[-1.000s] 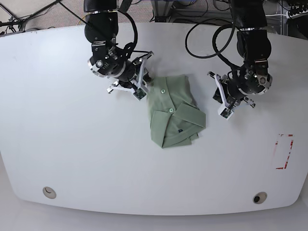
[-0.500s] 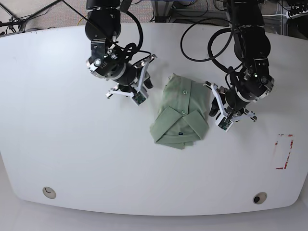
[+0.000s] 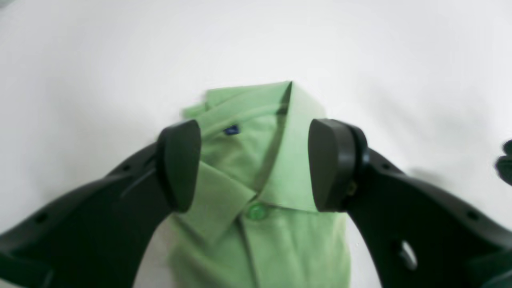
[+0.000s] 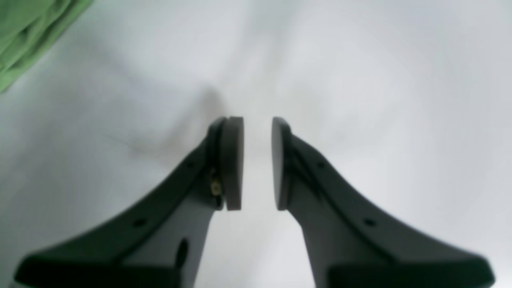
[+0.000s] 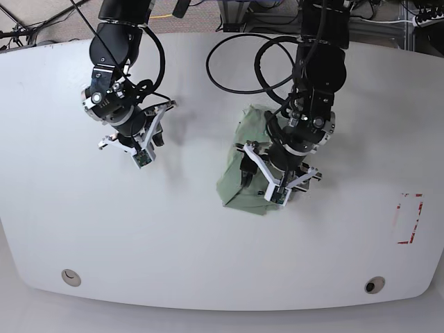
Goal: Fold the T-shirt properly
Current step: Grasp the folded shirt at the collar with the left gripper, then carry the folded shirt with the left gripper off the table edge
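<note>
While one folded T-shirt (image 5: 236, 182) lies mid-frame, the left gripper (image 3: 256, 168) gapes wide above its collar (image 3: 280, 160), holding nothing; the right gripper (image 4: 257, 162), slightly apart, holds nothing.

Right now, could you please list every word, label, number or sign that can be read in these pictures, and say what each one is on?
No text can be read in any view.
Small dark blue neck label inside the collar of the T-shirt: too small and blurred to read.
Red marking on the table near its right edge in the base view: a broken rectangular outline; no letters can be made out.
</note>
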Controlling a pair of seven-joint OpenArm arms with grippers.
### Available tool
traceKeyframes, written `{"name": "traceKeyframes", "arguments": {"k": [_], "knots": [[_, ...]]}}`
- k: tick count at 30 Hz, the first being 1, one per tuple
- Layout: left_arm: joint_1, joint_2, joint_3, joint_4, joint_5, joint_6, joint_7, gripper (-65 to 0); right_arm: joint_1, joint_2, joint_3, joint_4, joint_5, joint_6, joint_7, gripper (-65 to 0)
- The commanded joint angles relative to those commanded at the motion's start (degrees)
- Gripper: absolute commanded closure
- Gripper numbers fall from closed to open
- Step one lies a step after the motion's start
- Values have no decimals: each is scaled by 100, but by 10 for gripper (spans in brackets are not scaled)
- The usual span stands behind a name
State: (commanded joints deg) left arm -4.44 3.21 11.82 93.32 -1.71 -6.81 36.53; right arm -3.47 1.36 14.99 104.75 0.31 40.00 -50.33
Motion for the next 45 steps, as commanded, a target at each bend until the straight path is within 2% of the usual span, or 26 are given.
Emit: {"name": "traceKeyframes", "arguments": {"k": [4,8,12,17,20,23,26,32,35,38,42,45], "knots": [[9,-9,105,-835,0,378,-510,-394,35,9,44,-26,0,0,0,-116],[9,-88,53,-1591,0,448,-853,-394,35,-9,290,-26,0,0,0,-116],[26,-677,-114,-1925,-35,378,-844,-394,53,9,387,-26,0,0,0,-116],[141,-1398,-624,-2145,-35,-229,-826,-394,62,9,598,0,0,0,0,-116],[149,-1873,-1257,-2426,-35,-738,-835,-394,88,18,738,0,0,0,0,-116],[185,-2479,-1837,-2655,-18,-1336,-835,-393,123,18,756,18,0,0,0,-116],[193,-3086,-2110,-3015,0,-1785,-826,-393,123,141,756,18,0,0,0,-116],[299,-4123,-2470,-3824,-18,-2303,-1002,-393,105,185,765,141,0,0,0,-116],[290,-4440,-2673,-4229,-18,-2646,-1407,-393,88,193,756,264,0,0,0,-116],[299,-4712,-2840,-4264,-44,-2963,-1547,-393,-88,185,721,448,0,0,0,-116],[281,-4738,-3112,-4044,-44,-3305,-1433,-392,-97,158,712,440,0,0,18,-116],[308,-4712,-3385,-3323,-44,-3319,-1073,-392,-132,185,712,431,0,0,35,-116]]}}
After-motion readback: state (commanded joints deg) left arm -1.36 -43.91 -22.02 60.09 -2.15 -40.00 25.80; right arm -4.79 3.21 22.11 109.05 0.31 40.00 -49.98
